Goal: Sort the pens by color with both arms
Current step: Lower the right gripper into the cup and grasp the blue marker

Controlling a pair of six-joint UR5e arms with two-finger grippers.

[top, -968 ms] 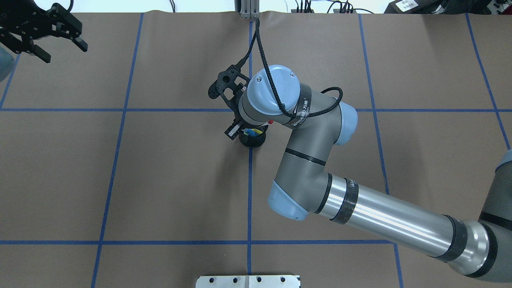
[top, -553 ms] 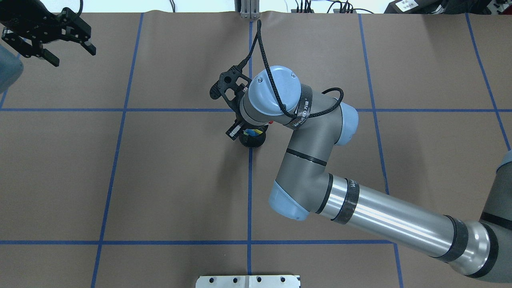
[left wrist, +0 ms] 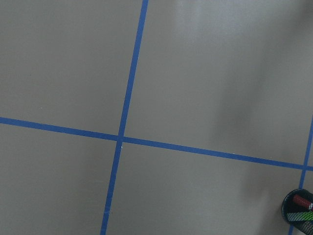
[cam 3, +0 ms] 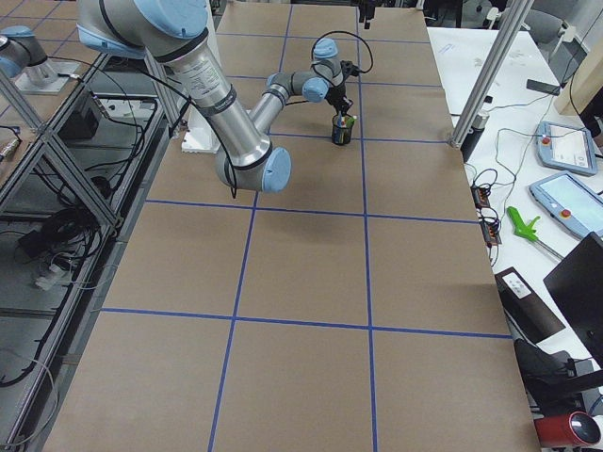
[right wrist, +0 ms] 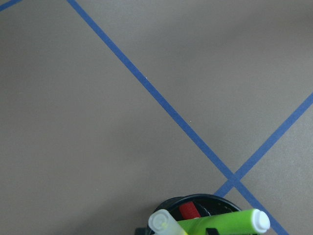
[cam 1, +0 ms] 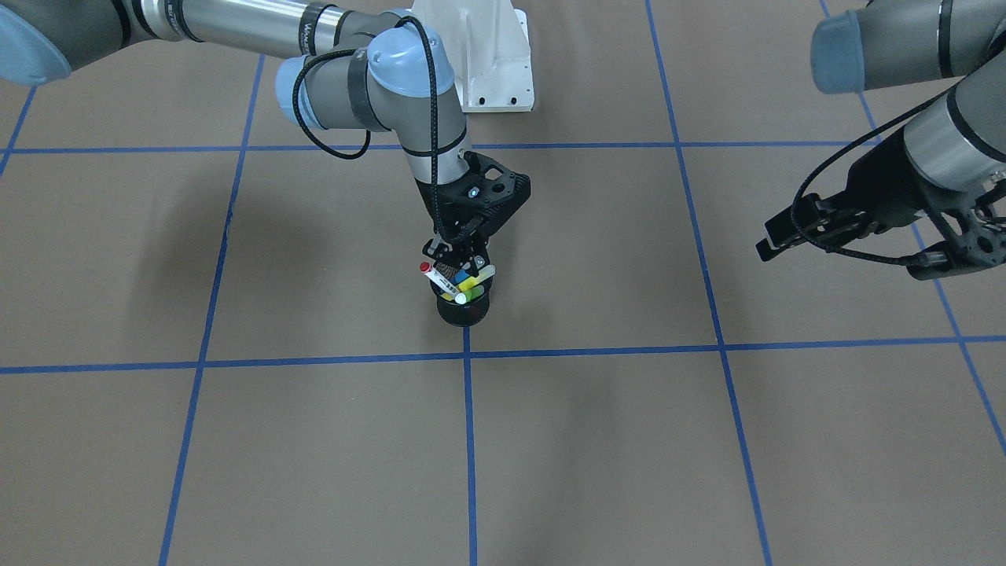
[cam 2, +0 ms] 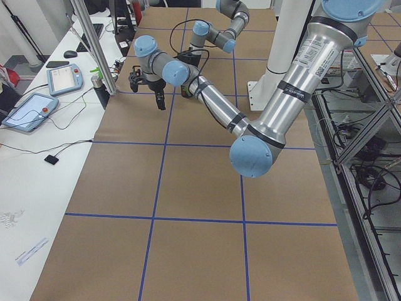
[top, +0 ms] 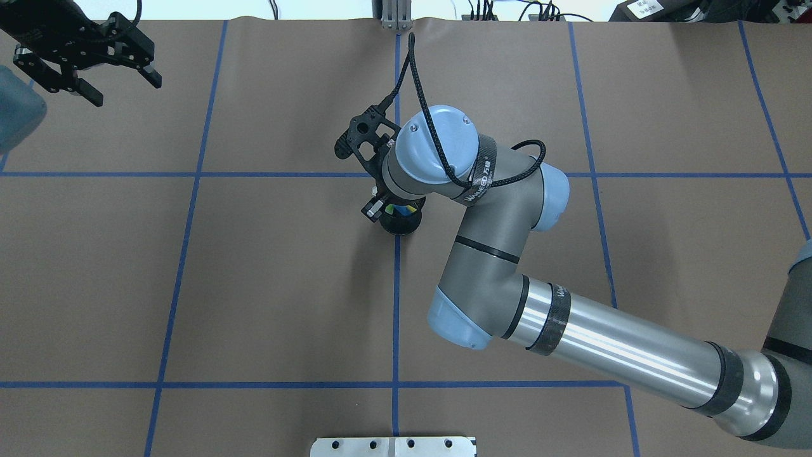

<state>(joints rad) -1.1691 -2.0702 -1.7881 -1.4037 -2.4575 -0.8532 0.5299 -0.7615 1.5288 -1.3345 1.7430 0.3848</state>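
If our right gripper (cam 1: 454,263) pulls up on one pen, the black mesh cup (cam 1: 464,314) could tip over. That is because the pens (cam 1: 465,287) lean and cross each other inside it. A pen could also slip out if we pinch it too near its tip.

All four pens stand in the cup: blue, lime green, yellow, and the white one with red ends (cam 1: 435,272).

Our right arm (top: 495,222) bends down over the cup, with its gripper right at the pen tops. That gripper is partly open and closing, but we cannot tell whether it has a pen. Our left gripper (top: 125,89) hangs well apart from the cup, spread wide, holding nothing.
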